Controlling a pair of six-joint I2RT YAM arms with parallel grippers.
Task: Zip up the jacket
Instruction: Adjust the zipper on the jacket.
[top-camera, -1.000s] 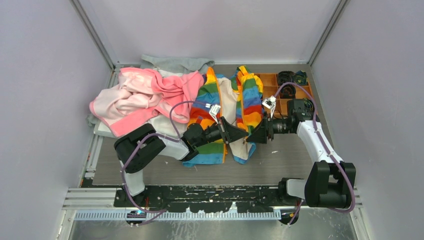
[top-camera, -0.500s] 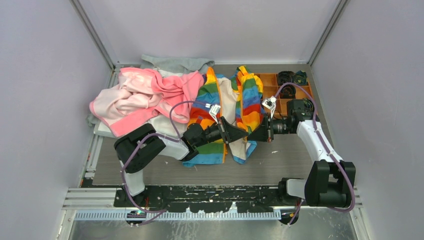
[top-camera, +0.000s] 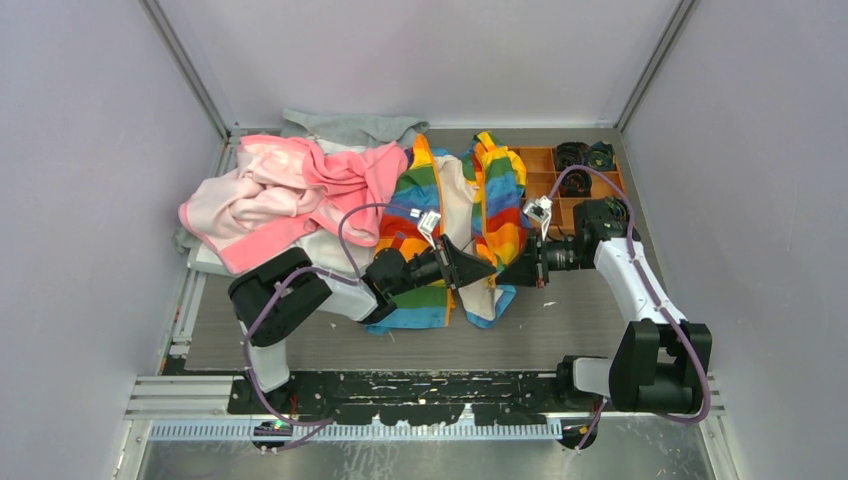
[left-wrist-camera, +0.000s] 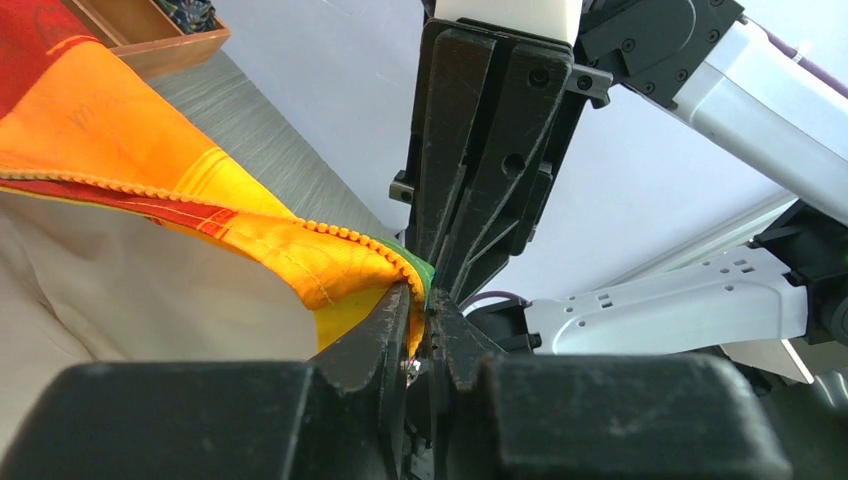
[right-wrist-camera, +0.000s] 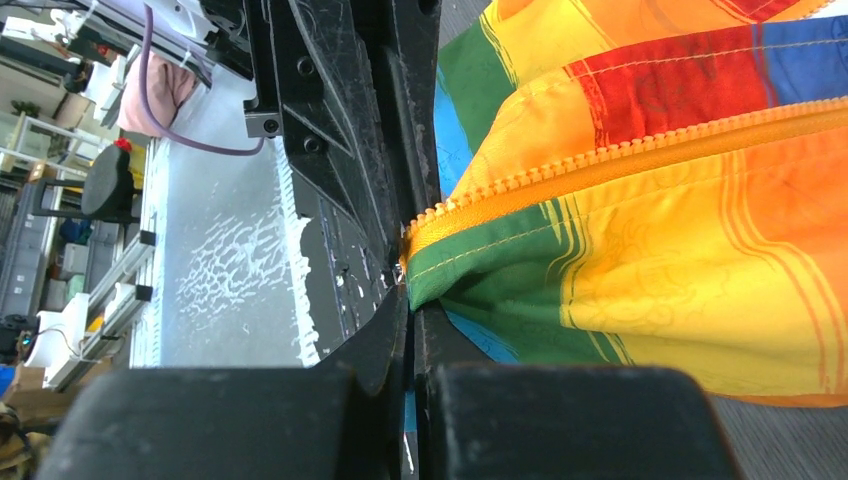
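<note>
Your two claws meet tip to tip at the near hem of the jacket (top-camera: 420, 200), which lies open on the table (top-camera: 570, 320) with its collar toward the far wall and its cream lining showing between the two striped fronts; the left gripper (top-camera: 486, 268) comes in from the left, the right gripper (top-camera: 503, 274) from the right, and neither is nearer than the other, since both are already on the cloth; in the left wrist view your left jaws are pinched narrow on the toothed orange edge, and in the right wrist view your right jaws are closed on the green hem corner where the zipper (right-wrist-camera: 620, 160) begins; the zipper's long axis runs away from you, from that corner up toward the collar, so I judge that any pull must go along that line and away from the bases; the cloth looks thin and slack, bunched at the pinch, and likely to fold rather than hold a straight edge; you cannot tell from these views where the slider sits, nor whether the two rows of teeth are yet joined.
</note>
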